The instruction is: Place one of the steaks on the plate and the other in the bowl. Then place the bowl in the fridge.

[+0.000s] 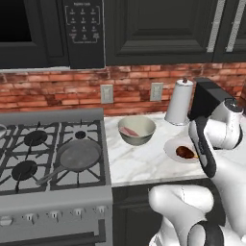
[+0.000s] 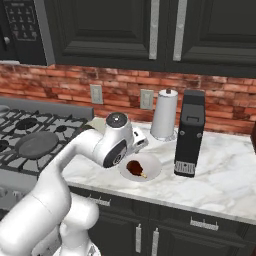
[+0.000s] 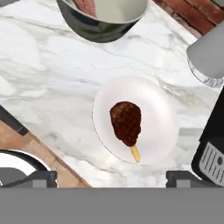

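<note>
A dark brown steak (image 3: 126, 122) with a pale bone end lies in the middle of the white plate (image 3: 157, 113) on the marble counter. My gripper (image 3: 113, 177) hangs directly above the plate, open, with nothing between its fingers. The plate (image 1: 172, 145) sits right of the bowl (image 1: 139, 139). A pink steak (image 1: 129, 131) rests inside the bowl, and its edge (image 3: 85, 6) peeks over the bowl's rim (image 3: 100, 28) in the hand view. From the right base view the steak (image 2: 134, 168) and plate (image 2: 152, 162) lie just below my hand. The fridge is out of view.
A grey frying pan (image 1: 77, 156) sits on the gas stove left of the counter. A paper towel roll (image 1: 179, 102) and a black coffee machine (image 2: 190, 132) stand behind and right of the plate. The counter's front edge (image 1: 158, 180) runs close below the plate.
</note>
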